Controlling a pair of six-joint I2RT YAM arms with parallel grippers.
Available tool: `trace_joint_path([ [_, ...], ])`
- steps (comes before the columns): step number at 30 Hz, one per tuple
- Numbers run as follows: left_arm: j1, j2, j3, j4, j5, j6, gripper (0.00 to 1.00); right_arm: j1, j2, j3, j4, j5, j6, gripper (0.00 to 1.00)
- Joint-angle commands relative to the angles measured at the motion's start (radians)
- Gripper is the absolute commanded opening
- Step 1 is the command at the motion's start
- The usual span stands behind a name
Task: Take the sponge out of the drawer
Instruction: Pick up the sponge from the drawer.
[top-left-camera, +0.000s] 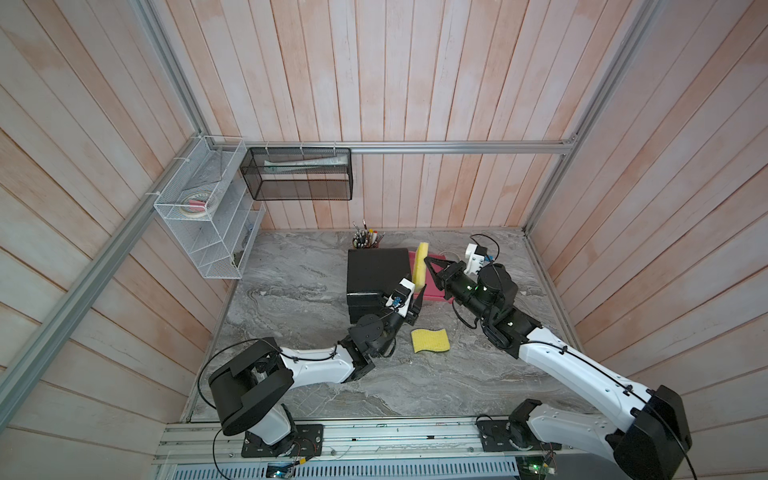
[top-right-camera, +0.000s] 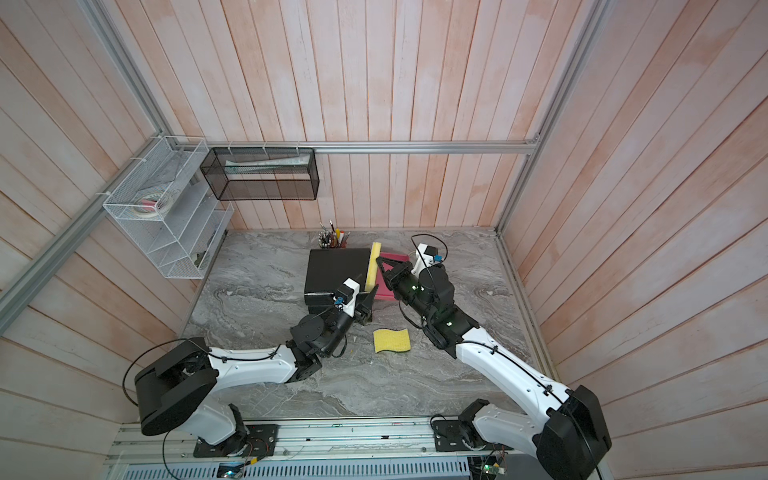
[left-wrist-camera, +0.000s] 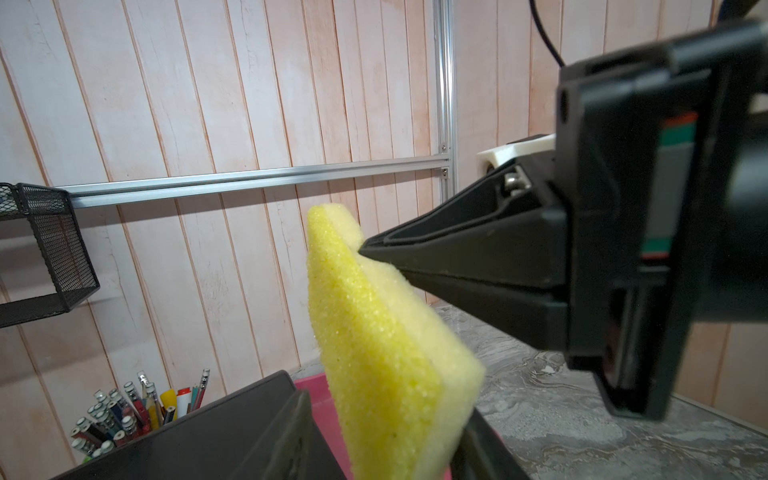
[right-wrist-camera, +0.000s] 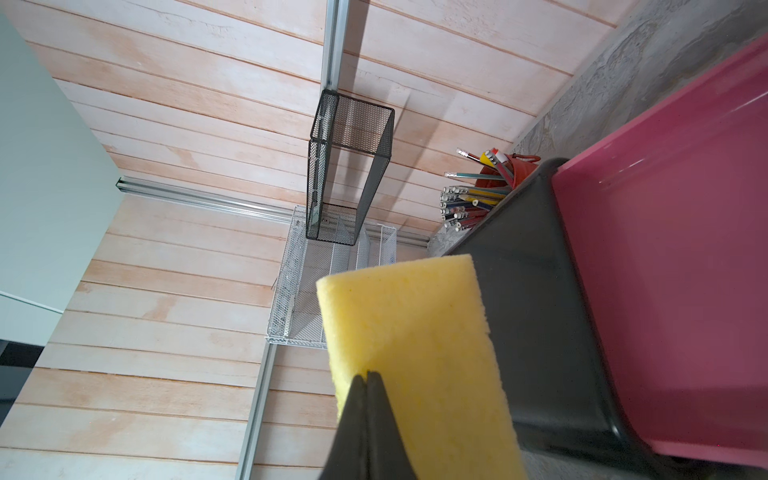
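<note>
The right gripper (top-left-camera: 425, 259) had its jaws pinched tight on one edge of the yellow rectangular foam sponge (top-left-camera: 419, 268), near its top. The sponge hung upright over the pink plastic drawer (top-left-camera: 437, 291), which stood pulled out of the black box-shaped cabinet (top-left-camera: 374, 270). Down below, the left gripper (top-left-camera: 417, 305) had its jaws parted on either side of the sponge's lower end, and the left wrist view showed a gap on one side, so it gripped nothing. A second, wavy-edged yellow sponge (top-left-camera: 430, 340) lay flat on the grey marbled table (top-left-camera: 291, 299), near the left gripper. A cup of pencils (top-left-camera: 366, 239) stood behind the cabinet.
</note>
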Motion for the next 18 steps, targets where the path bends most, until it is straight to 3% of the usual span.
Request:
trace_joint_path([
  [1,-0.003,0.015,0.01,0.012,0.004,-0.007,0.55,0.006,-0.017,-0.011,0.022,0.025,0.005,0.0],
  [4,-0.003,0.017,0.008,0.027,0.004,0.0,0.54,0.006,-0.016,-0.013,0.024,0.021,0.012,0.0],
  [12,-0.003,0.026,0.018,0.035,0.01,0.005,0.29,0.006,-0.004,-0.022,0.037,0.004,0.027,0.0],
  [16,-0.003,0.007,0.001,0.037,0.052,0.009,0.15,0.006,-0.001,-0.027,0.039,0.001,0.029,0.0],
  [18,-0.003,-0.01,-0.009,0.036,0.067,0.009,0.01,0.006,0.002,-0.031,0.042,0.001,0.029,0.0],
])
